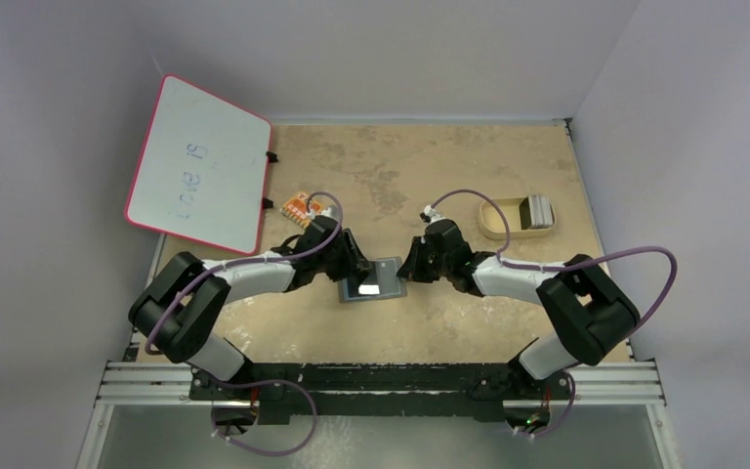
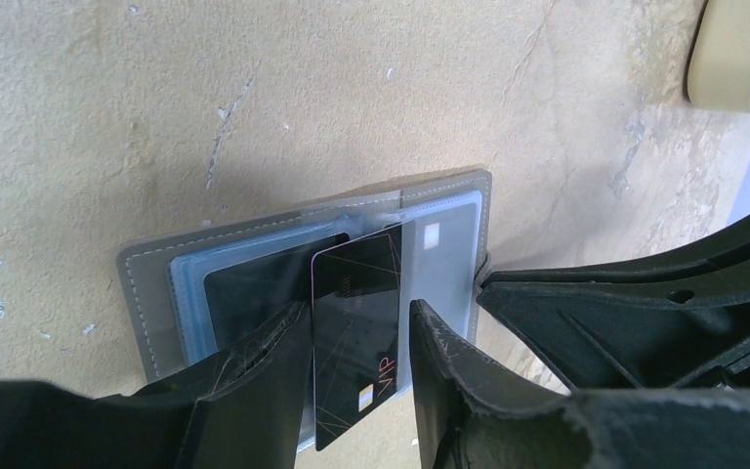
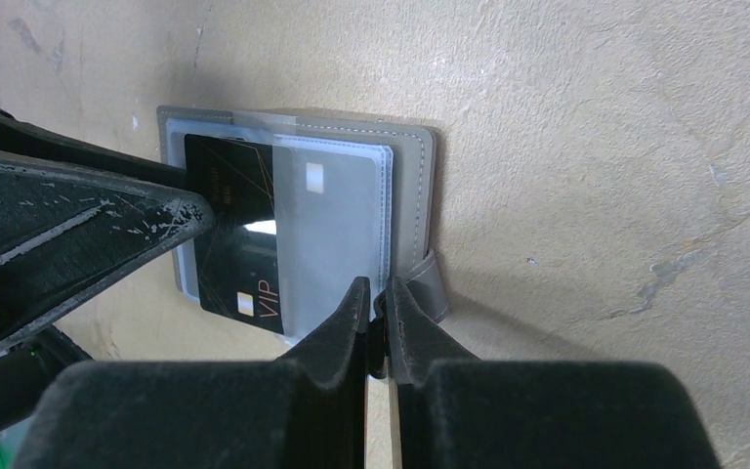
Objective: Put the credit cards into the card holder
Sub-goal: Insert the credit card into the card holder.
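The card holder point(image 1: 379, 284) lies open on the table between both grippers, grey outside point(image 2: 143, 293), with light blue sleeves. A black credit card marked VIP point(image 2: 356, 337) sits partway in a sleeve, its near end sticking out. My left gripper point(image 2: 358, 308) is open astride that end; the card rests against one finger point(image 2: 254, 386) and stands apart from the other. My right gripper point(image 3: 378, 285) is shut on the holder's strap tab point(image 3: 432, 283) at its edge. More grey credit cards point(image 1: 539, 210) are stacked in the tan tray.
The tan oblong tray point(image 1: 501, 221) sits at the back right, its corner point(image 2: 732, 54) also in the left wrist view. A red-rimmed whiteboard point(image 1: 200, 166) leans at the far left. A small orange object point(image 1: 300, 207) lies beside it.
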